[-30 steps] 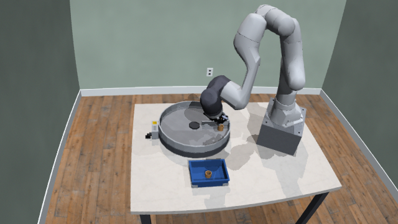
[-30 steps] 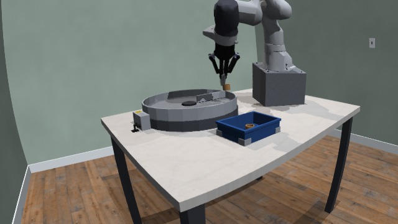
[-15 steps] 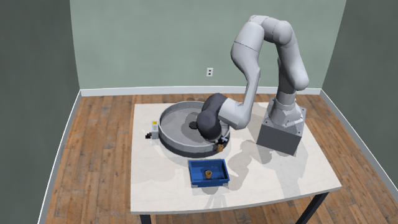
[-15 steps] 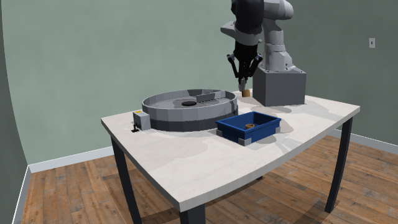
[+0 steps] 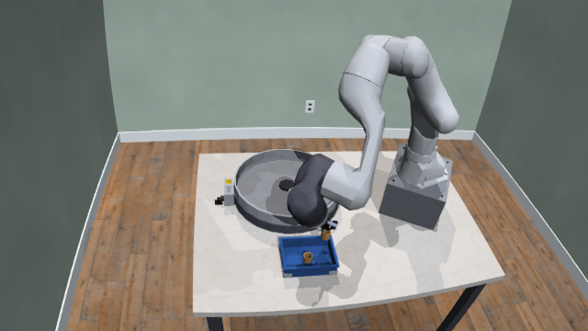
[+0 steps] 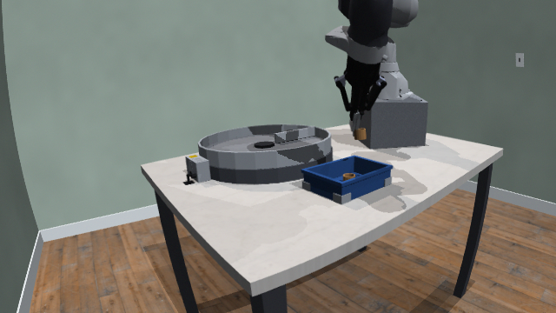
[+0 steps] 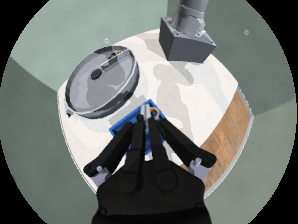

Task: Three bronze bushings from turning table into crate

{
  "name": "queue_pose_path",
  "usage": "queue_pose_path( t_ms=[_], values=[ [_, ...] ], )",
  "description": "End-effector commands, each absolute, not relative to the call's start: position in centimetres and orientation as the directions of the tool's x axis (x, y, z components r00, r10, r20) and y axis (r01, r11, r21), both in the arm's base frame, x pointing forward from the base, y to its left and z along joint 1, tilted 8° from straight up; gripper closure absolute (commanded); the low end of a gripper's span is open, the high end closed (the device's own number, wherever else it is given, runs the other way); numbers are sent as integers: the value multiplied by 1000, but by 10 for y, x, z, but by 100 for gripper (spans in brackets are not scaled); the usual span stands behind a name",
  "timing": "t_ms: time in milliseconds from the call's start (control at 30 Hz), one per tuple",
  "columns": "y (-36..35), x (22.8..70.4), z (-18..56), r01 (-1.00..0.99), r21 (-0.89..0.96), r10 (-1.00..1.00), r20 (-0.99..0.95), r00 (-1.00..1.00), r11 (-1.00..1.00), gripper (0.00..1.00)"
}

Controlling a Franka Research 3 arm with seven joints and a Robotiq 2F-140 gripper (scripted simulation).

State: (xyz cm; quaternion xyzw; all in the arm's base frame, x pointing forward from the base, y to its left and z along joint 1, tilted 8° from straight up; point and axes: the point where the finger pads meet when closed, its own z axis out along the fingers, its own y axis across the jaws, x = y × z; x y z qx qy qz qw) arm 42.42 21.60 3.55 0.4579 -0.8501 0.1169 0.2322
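The arm is bent low over the table (image 6: 269, 243), and its gripper (image 6: 357, 118) hangs above the far edge of the blue crate (image 6: 323, 180), well clear of it in height. The jaws are drawn in almost as far as they go, and pinched at their tips is a bronze bushing (image 6: 360, 133): the fingers seem to nip its wall, so the little cylinder hangs just below the tips rather than sitting up between them. From overhead that bushing (image 5: 325, 234) shows over the crate's far right corner. A second bronze bushing (image 6: 348, 176) stands upright on the crate floor, near the middle. The grey turning table (image 6: 226, 163) sits just beside the crate, its walled dish showing a dark hub (image 6: 264, 144) and a low grey bar (image 6: 292, 135). I can see a bushing in it from here.
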Motion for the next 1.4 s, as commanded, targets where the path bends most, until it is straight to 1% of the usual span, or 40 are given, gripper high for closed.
queue_pose_path(
  t_ms=[0, 1367],
  values=[
    [218, 421, 38, -811, 1, -692, 523, -498, 585, 100],
    [224, 423, 39, -811, 1, -692, 523, -498, 585, 100]
  ],
)
